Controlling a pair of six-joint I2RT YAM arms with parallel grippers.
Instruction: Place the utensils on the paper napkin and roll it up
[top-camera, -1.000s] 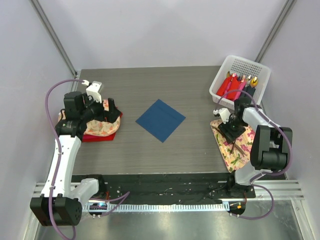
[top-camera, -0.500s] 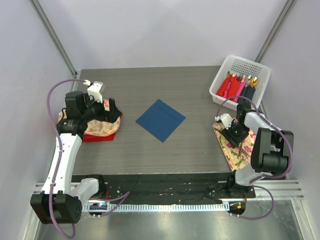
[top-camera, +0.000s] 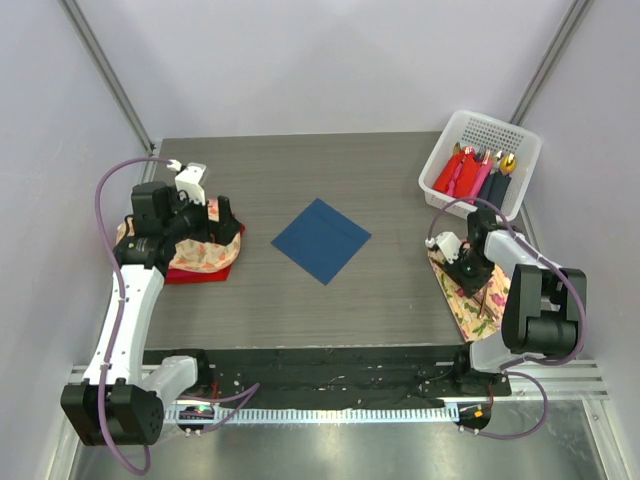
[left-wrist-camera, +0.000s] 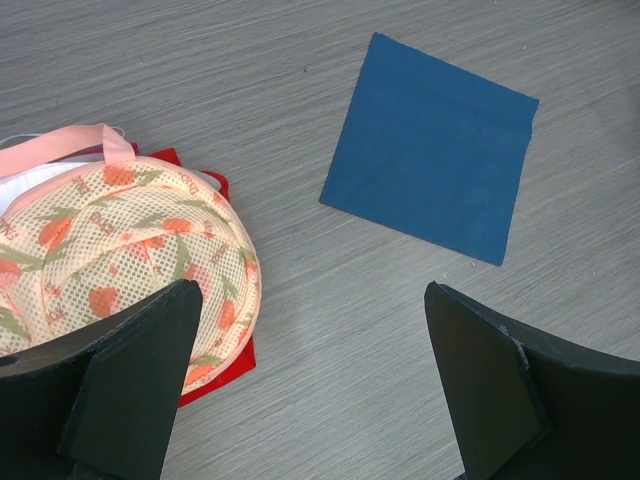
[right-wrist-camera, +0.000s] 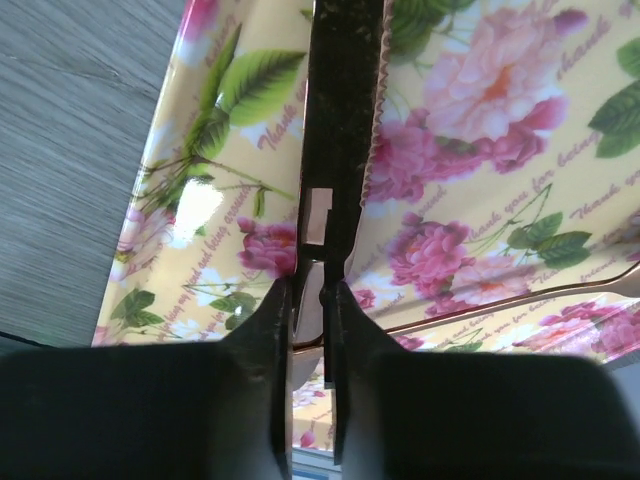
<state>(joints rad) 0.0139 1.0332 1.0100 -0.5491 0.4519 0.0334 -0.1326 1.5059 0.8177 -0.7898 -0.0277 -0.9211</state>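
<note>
Right now the right gripper (right-wrist-camera: 308, 300) is down on the floral cloth (right-wrist-camera: 470, 150) at the right side of the tabletop (top-camera: 300, 170), its fingers nearly pressed together and pinching the slim dark handle of one of the utensils (right-wrist-camera: 342, 120). Well apart from it, the dark blue paper napkin (top-camera: 322, 240) lies flat mid-tabletop. The left gripper (left-wrist-camera: 315, 340) hangs beside a mesh floral pouch (left-wrist-camera: 120, 250) with its fingers spread wide.

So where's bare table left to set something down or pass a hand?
Bare wood: the far strip behind the blue napkin, across to the white basket; the near strip between napkin and black mat; the gaps either side of the napkin. Crowded: the mesh bag at left, the floral cloth with utensils at right.
</note>
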